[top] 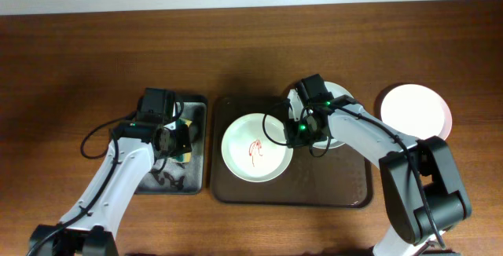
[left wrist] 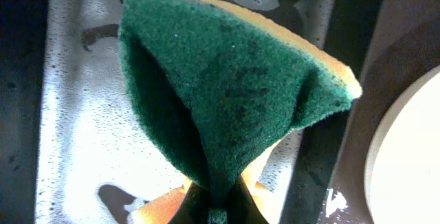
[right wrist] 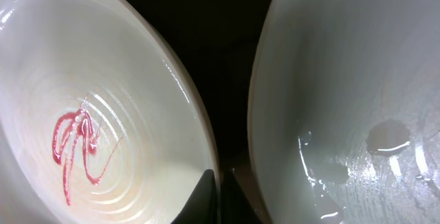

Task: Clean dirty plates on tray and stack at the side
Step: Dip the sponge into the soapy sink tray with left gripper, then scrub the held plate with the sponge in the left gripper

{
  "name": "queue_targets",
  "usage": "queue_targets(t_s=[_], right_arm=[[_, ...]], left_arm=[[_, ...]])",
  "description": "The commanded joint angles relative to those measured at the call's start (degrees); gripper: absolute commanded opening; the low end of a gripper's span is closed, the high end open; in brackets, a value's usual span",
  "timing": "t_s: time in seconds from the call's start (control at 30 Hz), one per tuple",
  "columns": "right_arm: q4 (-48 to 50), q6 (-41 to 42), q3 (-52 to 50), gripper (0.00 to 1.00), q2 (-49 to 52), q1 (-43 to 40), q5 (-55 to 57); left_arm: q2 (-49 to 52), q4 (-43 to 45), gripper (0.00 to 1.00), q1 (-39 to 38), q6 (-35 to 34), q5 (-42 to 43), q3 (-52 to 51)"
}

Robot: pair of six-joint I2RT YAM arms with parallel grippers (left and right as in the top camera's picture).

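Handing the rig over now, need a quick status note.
Left gripper: shut on sponge, above sponge tray.
Right gripper: at stained plate right rim, between the two plates on the tray; grip unclear.
Second plate: wet, no stain seen. Third plate: off tray, on table at right, plain.
Left to do: wipe stained plate, stack.

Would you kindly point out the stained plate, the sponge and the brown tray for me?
stained plate [top: 255, 149], overhead view, its centre beside the red scribble.
sponge [left wrist: 234, 80], left wrist view, its green scouring face.
brown tray [top: 330, 179], overhead view, bare floor right of the plate.
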Motion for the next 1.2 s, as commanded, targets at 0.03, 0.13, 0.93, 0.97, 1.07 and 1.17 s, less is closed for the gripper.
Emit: queue_targets(t_s=[0.03,0.13,0.93,0.97,1.07,1.17], right_arm=[[0.0,0.5,1.1,0.04,-0.9,-0.4,0.5],[0.0,0.5,1.0,0.04,-0.4,-0.4,0.5],[-1.5,0.5,0.9,0.04,1.1,-0.4,0.5],[-1.5,0.5,0.9,0.04,1.1,-0.4,0.5],[-1.5,0.5,0.9,0.04,1.1,-0.4,0.5],[-1.5,0.5,0.9,0.04,1.1,-0.4,0.5]], left_arm=[[-1.1,1.2,0.00,-0.3,-0.6,14.7,3.8],[-1.0,8.6,0.00,-3.3,-1.1,27.2,3.8],[17.4,11.8,0.00,-24.0,-14.3,21.2,4.3],[17.5,9.6,0.00,-24.0,-14.3,22.6,4.3],[17.4,3.0,0.00,-23.3,-13.5,26.8,4.4],[17.4,3.5,0.00,-22.9,-13.3,30.8,4.4]])
